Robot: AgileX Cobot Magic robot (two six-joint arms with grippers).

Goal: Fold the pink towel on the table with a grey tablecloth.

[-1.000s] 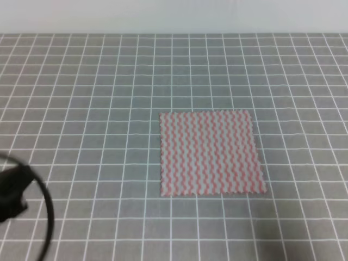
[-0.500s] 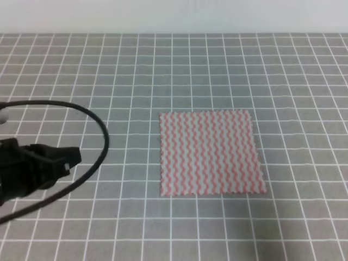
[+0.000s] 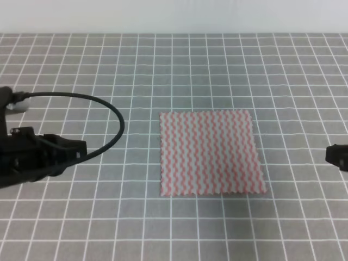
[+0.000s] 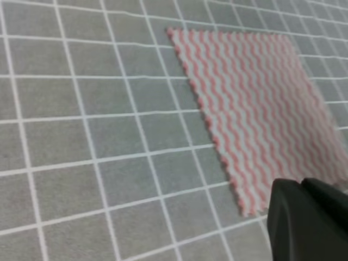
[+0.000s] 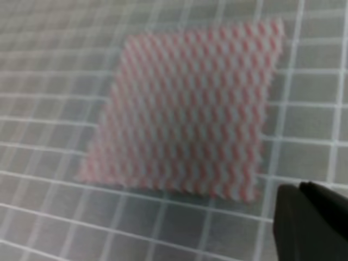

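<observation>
pink towel (image 3: 211, 153) flat, thin, limp, light | right of your left gripper (image 3: 76, 150), apart | pinch a corner | jaw opening: cannot tell, nothing held

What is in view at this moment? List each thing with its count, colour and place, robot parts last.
pink towel: one, pink-and-white wavy stripes, lying flat and unfolded, right of centre on the table.
table with a grey tablecloth: one, grey with thin white grid lines, fills the exterior view.
wall: pale strip beyond the far table edge.
cable: one, black, arcing over the left arm.
left gripper: one, black, left of the towel, not touching it; jaw state unclear.
right gripper: one, black, just entering at the right edge, clear of the towel; jaw state unclear.
</observation>
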